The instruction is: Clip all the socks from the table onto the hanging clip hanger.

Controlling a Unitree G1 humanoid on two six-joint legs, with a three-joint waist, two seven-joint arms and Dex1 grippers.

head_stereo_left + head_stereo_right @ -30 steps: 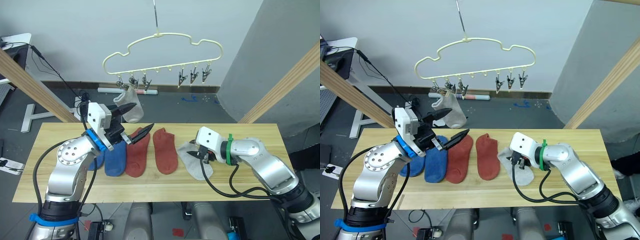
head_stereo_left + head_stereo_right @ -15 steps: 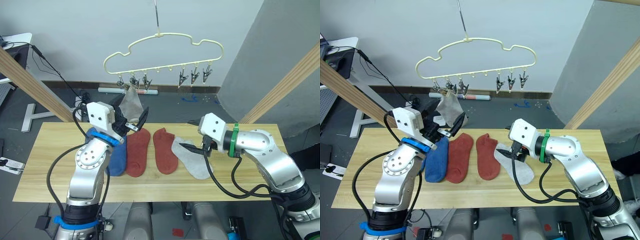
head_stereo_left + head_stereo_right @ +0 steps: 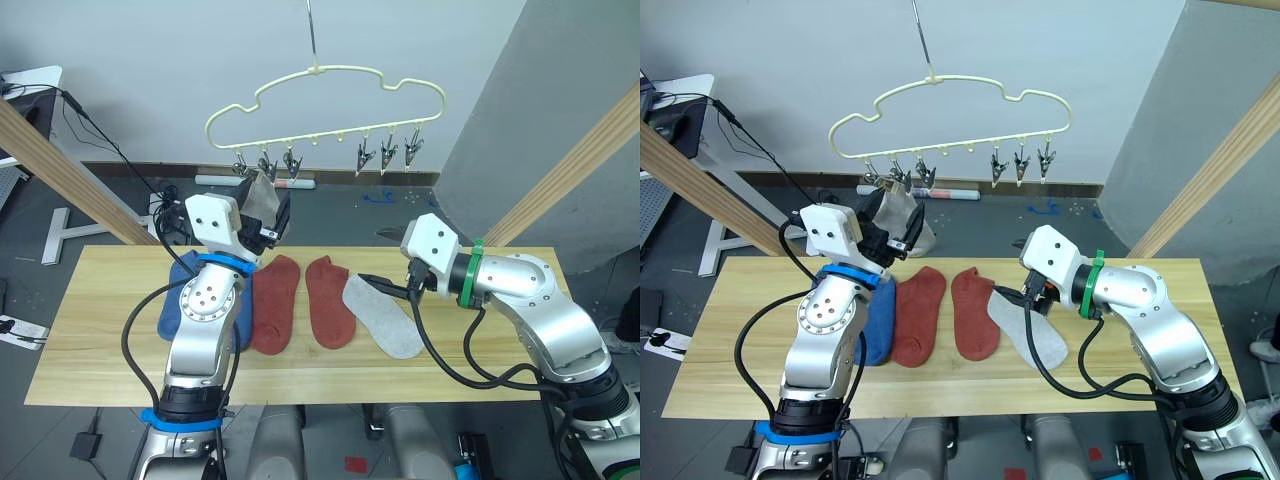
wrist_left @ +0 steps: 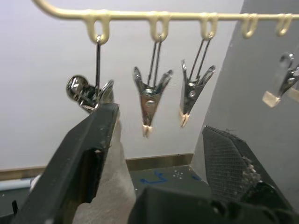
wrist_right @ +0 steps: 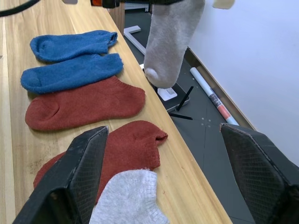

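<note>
the clip hanger (image 3: 325, 100) is taken as the landmark. one light grey sock (image 5: 171, 39) is hung from a clip at its left end, and the left gripper (image 4: 154, 154) is raised just below those clips, fingers apart, one finger (image 4: 86, 154) touching the hanging sock. lower, on the table (image 3: 480, 365), two blue socks (image 5: 70, 58), two rust-red socks (image 3: 305, 300) and a second grey sock (image 3: 380, 317) are laid in a row. the right gripper (image 3: 385, 282) is held above that grey sock, fingers wide apart.

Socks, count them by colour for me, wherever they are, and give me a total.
Blue socks: 2
Rust-red socks: 2
Light grey socks: 2, one on the table, one hanging from the clip hanger
Total: 6
</note>
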